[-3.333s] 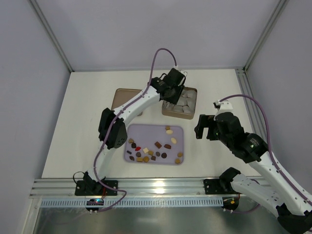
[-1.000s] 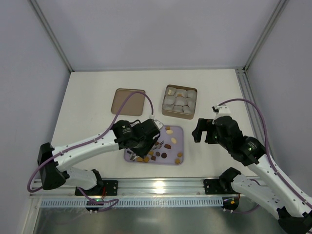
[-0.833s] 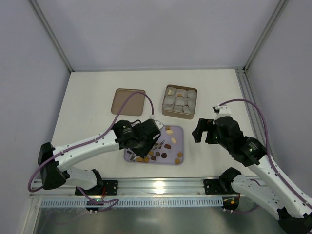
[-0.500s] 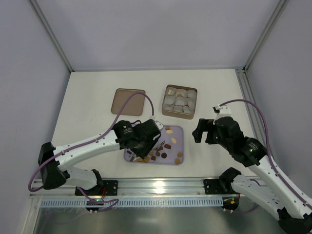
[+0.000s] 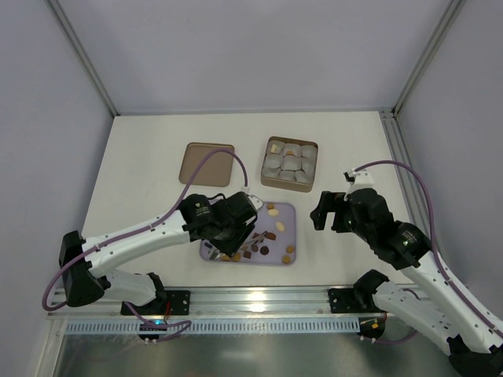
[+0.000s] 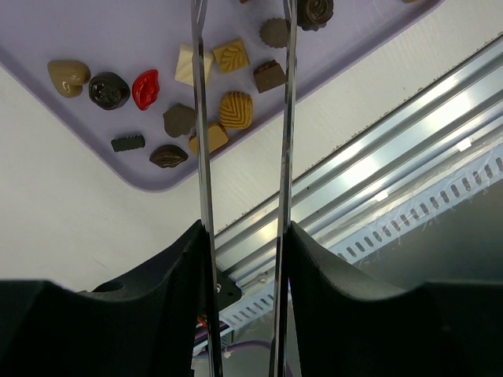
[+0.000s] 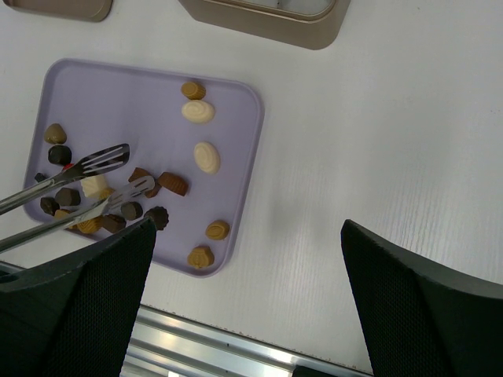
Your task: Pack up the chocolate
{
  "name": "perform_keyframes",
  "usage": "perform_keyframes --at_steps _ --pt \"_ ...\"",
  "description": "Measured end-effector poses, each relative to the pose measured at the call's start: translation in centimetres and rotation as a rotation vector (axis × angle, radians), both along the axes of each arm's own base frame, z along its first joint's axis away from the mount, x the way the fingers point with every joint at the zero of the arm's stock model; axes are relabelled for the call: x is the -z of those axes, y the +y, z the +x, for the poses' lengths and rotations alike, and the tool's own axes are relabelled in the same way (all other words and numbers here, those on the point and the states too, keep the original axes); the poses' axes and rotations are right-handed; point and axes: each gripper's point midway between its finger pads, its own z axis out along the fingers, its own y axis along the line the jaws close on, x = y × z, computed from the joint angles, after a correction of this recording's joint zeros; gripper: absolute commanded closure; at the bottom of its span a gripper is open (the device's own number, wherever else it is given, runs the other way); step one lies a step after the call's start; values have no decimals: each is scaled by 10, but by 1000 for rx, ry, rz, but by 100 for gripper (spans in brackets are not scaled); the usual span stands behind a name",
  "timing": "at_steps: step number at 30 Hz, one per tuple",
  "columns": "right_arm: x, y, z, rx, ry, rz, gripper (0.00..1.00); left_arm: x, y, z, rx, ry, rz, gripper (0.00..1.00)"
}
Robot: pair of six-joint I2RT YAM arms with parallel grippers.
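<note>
The chocolate [image 5: 259,239] lies as several small dark, caramel and cream pieces, plus one red piece [image 6: 145,88], on a lilac tray [image 5: 288,212]. My left gripper [image 5: 234,221] hovers over the tray's left part, shut on metal tongs [image 6: 201,118]. The tongs' two blades [image 7: 94,169] stand apart just above the pieces near a cream one [image 7: 96,186], with nothing pinched between them. To the right of the tray, my right gripper [image 5: 326,210] hangs open and empty over bare table. A tan box [image 5: 267,183] with pale grey liners sits behind the tray.
A flat brown lid [image 5: 207,163] lies left of the box. The aluminium rail [image 5: 259,300] runs along the near table edge, just below the tray. Grey walls enclose the table on three sides.
Since the earliest frame my left arm has come from the box down to the tray with the tongs. Over the last second it only shifted slightly. The right arm has stayed still.
</note>
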Motion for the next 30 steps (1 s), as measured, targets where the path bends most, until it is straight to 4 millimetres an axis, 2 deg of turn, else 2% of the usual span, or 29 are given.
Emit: perform_keyframes --at_steps 17,30 --pt "-1 -2 -1 3 -4 1 0 0 -2 -5 27 24 -13 56" --pt "-1 -2 -2 3 -5 1 0 10 -4 -3 34 39 27 57"
